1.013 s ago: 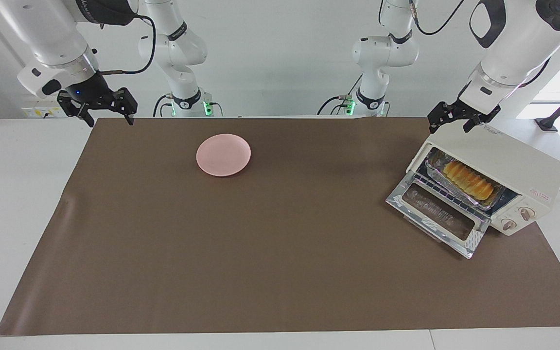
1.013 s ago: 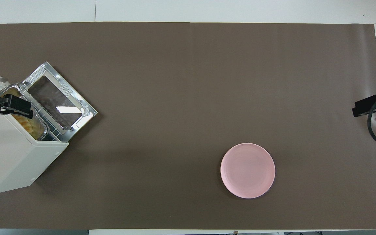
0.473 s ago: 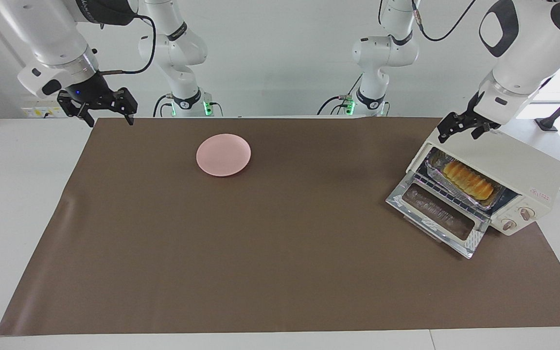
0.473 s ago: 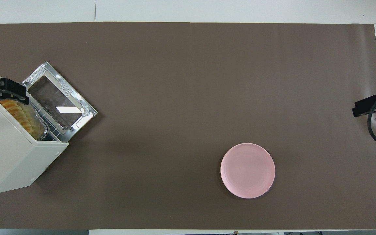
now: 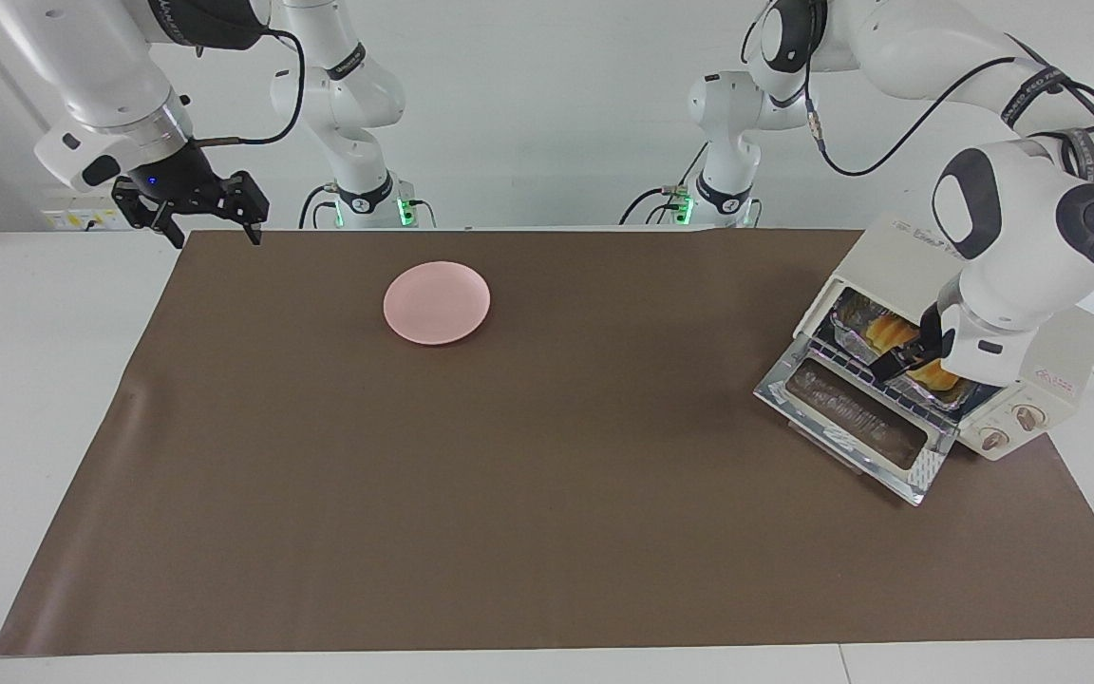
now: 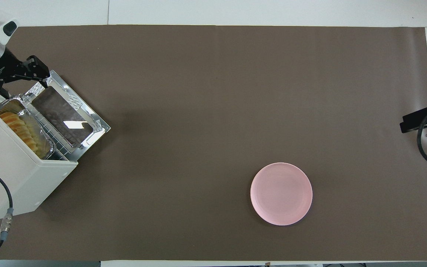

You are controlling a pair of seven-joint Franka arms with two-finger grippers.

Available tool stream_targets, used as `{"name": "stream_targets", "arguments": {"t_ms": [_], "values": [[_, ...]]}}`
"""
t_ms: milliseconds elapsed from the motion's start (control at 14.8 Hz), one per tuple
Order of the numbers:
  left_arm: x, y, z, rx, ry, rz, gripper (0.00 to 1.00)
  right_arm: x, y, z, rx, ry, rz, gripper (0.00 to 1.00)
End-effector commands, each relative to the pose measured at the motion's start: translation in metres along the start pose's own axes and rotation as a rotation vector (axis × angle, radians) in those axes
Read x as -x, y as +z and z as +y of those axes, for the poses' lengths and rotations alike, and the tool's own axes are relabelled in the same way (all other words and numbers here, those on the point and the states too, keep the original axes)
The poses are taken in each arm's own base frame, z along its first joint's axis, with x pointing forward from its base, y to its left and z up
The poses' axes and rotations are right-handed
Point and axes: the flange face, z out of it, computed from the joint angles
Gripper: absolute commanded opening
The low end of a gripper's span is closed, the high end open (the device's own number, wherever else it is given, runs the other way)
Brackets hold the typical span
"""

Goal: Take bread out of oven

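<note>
The cream-white oven (image 5: 1065, 347) (image 6: 13, 174) stands at the left arm's end of the table with its glass door (image 5: 851, 418) (image 6: 69, 115) dropped open. Inside, the golden ridged bread (image 5: 889, 332) (image 6: 19, 128) lies in a silver foil tray (image 6: 46, 146) on the wire rack. My left gripper (image 5: 908, 353) (image 6: 15, 78) hangs open over the door's end, in front of the oven's mouth; it holds nothing, and the bread lies untouched. My right gripper (image 5: 213, 233) (image 6: 417, 122) waits open at the right arm's end of the table.
A pink plate (image 5: 436, 302) (image 6: 281, 193) sits on the brown mat (image 5: 547, 494) toward the right arm's end, nearer to the robots than the mat's middle. A black cable (image 6: 4, 207) trails from behind the oven.
My left arm has swung from over the oven's top, forward and down to the front of its open mouth. The right arm, plate and oven have stayed put.
</note>
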Motion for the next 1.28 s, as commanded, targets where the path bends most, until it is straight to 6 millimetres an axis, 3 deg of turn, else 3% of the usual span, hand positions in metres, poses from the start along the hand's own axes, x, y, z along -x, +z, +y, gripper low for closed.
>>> {"name": "stream_targets", "arguments": {"t_ms": [0,203,810,878,945,1013,1080,1215], "values": [[-0.003,0.019,-0.005,-0.046,-0.103,0.026,1.00,0.007,-0.001,-0.001,-0.002,-0.013,0.001,1.00],[0.007,0.056,0.000,-0.080,-0.156,0.042,1.00,0.007,-0.001,-0.002,-0.002,-0.015,0.001,1.00],[0.029,0.110,0.006,-0.110,-0.236,0.006,0.99,0.007,0.000,-0.001,-0.002,-0.013,-0.002,1.00],[0.034,0.114,0.006,-0.109,-0.242,0.005,0.90,0.007,0.000,-0.001,-0.002,-0.013,-0.002,1.00],[0.036,0.119,0.007,-0.105,-0.239,0.008,0.72,0.007,0.000,-0.001,-0.002,-0.013,-0.002,1.00],[0.035,0.119,0.005,-0.105,-0.233,0.006,0.24,0.007,0.000,-0.001,-0.002,-0.013,-0.002,1.00],[0.035,0.119,0.004,-0.105,-0.225,0.004,0.00,0.007,0.000,-0.001,-0.003,-0.013,-0.004,1.00],[0.035,0.116,0.006,-0.105,-0.213,0.007,0.00,0.007,0.000,-0.001,-0.003,-0.013,-0.004,1.00]]}}
